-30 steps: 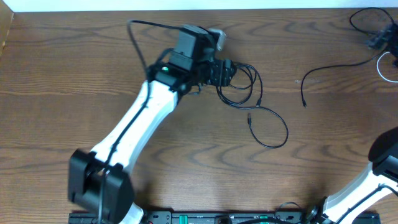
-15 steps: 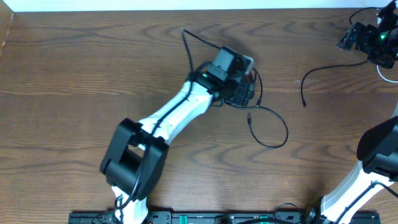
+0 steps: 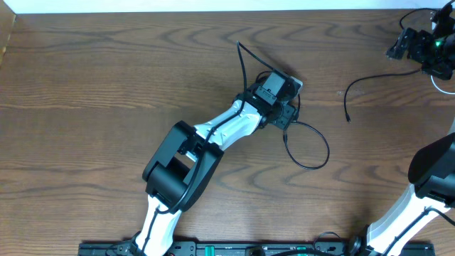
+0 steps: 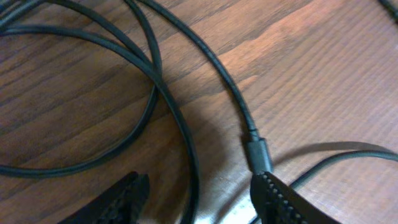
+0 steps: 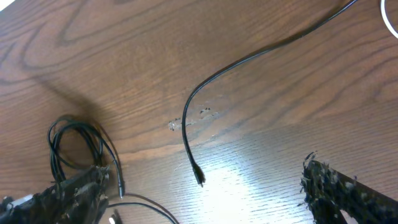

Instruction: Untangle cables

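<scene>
The left jaws stand spread over the looped black cable (image 4: 155, 93) on the table (image 3: 106, 85), one strand running between them, while the right jaws gape empty, well apart.

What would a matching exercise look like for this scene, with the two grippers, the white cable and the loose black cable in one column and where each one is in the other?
Column one:
1. left gripper
2. right gripper
3. white cable
4. loose black cable

Column two:
A. only a curve showing at the right edge of the overhead view
B. far right corner of the table, jaws wide open
C. mid-scene, straddling a strand of the coiled black cable
D. on bare wood between the grippers, plug end free

Pairs: 1-C, 2-B, 3-A, 4-D.
</scene>
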`<state>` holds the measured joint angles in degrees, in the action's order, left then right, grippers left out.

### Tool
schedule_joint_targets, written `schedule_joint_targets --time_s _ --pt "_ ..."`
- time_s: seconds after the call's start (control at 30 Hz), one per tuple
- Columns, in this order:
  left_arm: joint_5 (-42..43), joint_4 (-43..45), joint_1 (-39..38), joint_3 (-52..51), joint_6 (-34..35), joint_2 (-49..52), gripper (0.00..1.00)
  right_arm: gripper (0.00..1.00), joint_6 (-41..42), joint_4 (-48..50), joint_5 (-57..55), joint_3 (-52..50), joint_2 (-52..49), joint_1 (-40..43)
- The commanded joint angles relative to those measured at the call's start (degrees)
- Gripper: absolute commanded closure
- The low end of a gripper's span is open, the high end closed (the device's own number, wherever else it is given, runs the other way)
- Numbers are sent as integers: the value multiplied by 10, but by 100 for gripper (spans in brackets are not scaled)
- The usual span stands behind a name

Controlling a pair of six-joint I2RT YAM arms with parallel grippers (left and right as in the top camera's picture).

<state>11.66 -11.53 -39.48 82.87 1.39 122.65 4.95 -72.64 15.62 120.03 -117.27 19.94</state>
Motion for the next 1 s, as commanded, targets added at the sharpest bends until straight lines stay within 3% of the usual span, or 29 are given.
schedule_joint_targets --time_s 0.0,0.17,0.23,0.3,0.33,0.53,0.67,0.73,0.97 --pt "-19 7 0 5 -7 25 46 1 -10 -1 -3 -9 19 -1" --pt "-21 9 0 5 -7 34 57 1 -12 0 -2 -13 19 -1" --pt "-23 15 0 5 -7 34 69 1 -12 0 4 -13 19 -2" --pt "-24 23 0 5 -7 33 88 1 -12 0 16 -13 19 -2" --pt "-24 25 1 5 -7 32 92 1 -12 0 23 -13 19 -2" --pt "4 -17 24 12 15 -71 92 1 -44 0 105 -13 19 -13" --pt "124 -52 51 12 21 -202 93 1 -82 2 182 -13 19 -36" --pt "174 -57 73 12 59 -288 93 1 -101 8 236 -13 19 -57" --pt "190 -55 116 12 115 -398 93 1 -111 54 363 -13 19 -123"
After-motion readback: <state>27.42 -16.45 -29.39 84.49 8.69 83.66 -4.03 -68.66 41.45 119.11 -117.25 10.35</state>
